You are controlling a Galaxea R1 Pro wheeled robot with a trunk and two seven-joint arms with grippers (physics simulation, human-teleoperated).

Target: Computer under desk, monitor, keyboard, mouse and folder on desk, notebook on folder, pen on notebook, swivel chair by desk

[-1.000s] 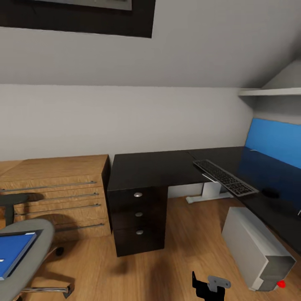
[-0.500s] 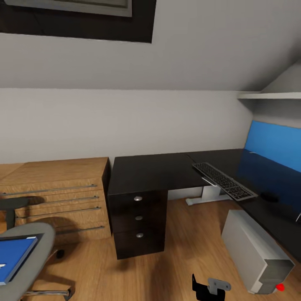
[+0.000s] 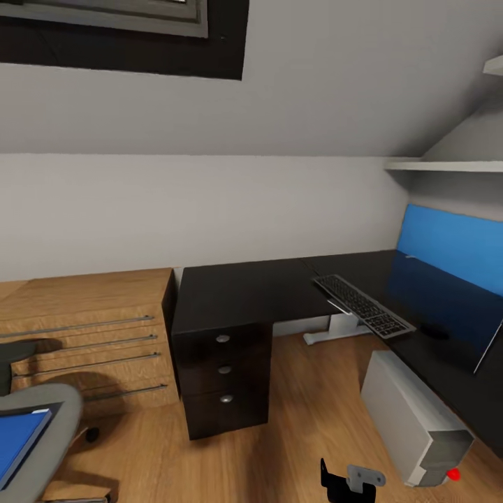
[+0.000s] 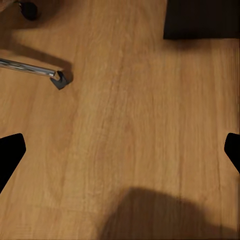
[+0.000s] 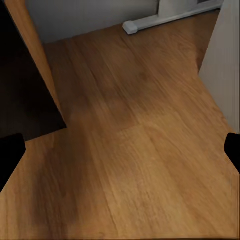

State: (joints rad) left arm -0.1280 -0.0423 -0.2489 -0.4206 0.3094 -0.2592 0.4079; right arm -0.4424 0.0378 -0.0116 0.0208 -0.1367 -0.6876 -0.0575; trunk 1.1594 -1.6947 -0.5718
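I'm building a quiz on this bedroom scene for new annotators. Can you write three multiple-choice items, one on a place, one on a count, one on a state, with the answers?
1. Where does the keyboard lie?
A. on the wooden floor
B. on the desk, jutting over its inner edge
C. on the wooden dresser

2. How many round silver knobs show on the desk's pedestal?
A. one
B. five
C. three

3. How do the left end effector's fingers stand?
A. spread wide, nothing between them
B. shut on a pen
C. shut on the folder

Answers:
1 B: in the head view it rests on the black top with a corner past the edge.
2 C: three knobs sit one above another.
3 A: the left wrist view shows dark fingertips at opposite edges over bare floor.
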